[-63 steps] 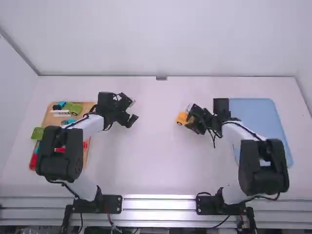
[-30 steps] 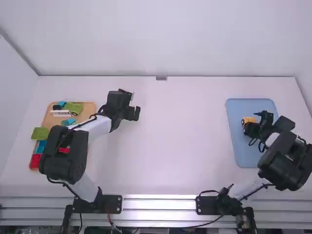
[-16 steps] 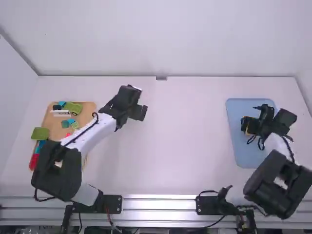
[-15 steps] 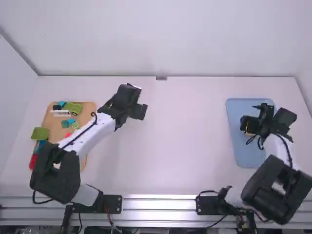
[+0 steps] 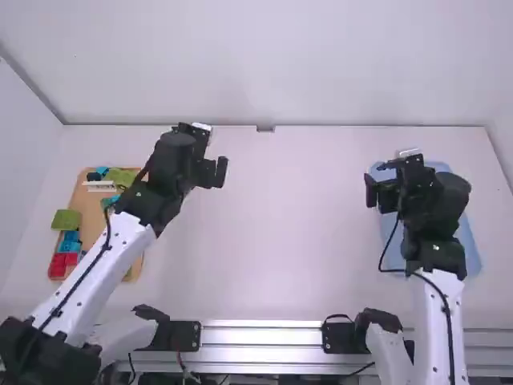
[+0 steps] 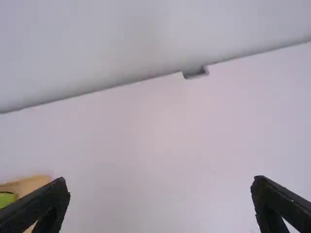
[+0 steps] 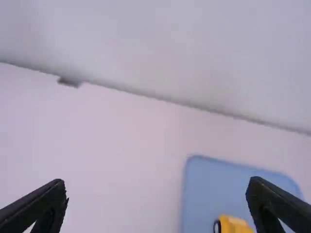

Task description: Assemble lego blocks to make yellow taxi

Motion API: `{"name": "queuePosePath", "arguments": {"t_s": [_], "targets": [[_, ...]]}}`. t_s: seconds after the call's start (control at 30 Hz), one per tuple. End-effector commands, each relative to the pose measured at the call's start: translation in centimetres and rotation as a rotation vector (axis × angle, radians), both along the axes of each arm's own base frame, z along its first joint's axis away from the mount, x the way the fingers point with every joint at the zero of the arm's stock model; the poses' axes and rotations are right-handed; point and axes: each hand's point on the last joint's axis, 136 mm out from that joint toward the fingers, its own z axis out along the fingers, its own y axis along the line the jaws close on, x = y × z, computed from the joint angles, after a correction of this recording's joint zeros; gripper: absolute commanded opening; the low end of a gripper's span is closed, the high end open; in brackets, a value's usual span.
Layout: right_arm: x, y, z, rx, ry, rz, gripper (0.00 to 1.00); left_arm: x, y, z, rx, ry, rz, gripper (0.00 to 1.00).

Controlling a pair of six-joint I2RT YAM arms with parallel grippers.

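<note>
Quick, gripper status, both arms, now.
Left gripper: open, holding nothing.
Right gripper: open, holding nothing; the yellow car is on the blue tray.

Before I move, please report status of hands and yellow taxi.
Left hand open, over table; right hand open, near blue tray. Yellow taxi on tray. Right arm over tray, possible obstacle.

White table (image 5: 280,265) against a pale wall (image 5: 264,64), grey seam between them.
</note>
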Motion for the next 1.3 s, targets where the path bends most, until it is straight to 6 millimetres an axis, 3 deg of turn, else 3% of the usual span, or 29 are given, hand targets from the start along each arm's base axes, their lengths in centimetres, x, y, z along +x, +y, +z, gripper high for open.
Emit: {"name": "queuePosePath", "arguments": {"t_s": [0.0, 0.43, 0.5, 0.67, 0.73, 1.27], "targets": [[-0.5, 0.7, 0.4, 0.001, -0.026, 0.002, 0.97, -0.5, 0.8, 1.8, 0.009, -0.054, -0.003, 0.97], [-2.3, 3.5, 0.9, 0.101, -0.179, -0.045, 0.78, -1.9, 4.6, 3.4, -0.12, -0.198, 0.037, 0.81], [-2.7, 2.9, 1.1, 0.133, -0.22, -0.092, 0.74, -2.3, 6.0, 3.7, -0.122, -0.239, 0.074, 0.77], [-4.3, 1.8, -1.5, 0.206, -0.218, -0.185, 0.62, -3.7, 9.4, 4.5, -0.119, -0.347, 0.166, 0.67], [-4.8, 1.8, -2.4, 0.206, -0.218, -0.185, 0.58, -4.3, 9.4, 4.6, -0.121, -0.376, 0.165, 0.63], [-7.5, 1.8, -10.9, 0.206, -0.218, -0.185, 0.24, -10.0, 9.4, -3.2, -0.121, -0.376, 0.165, 0.26]]}}
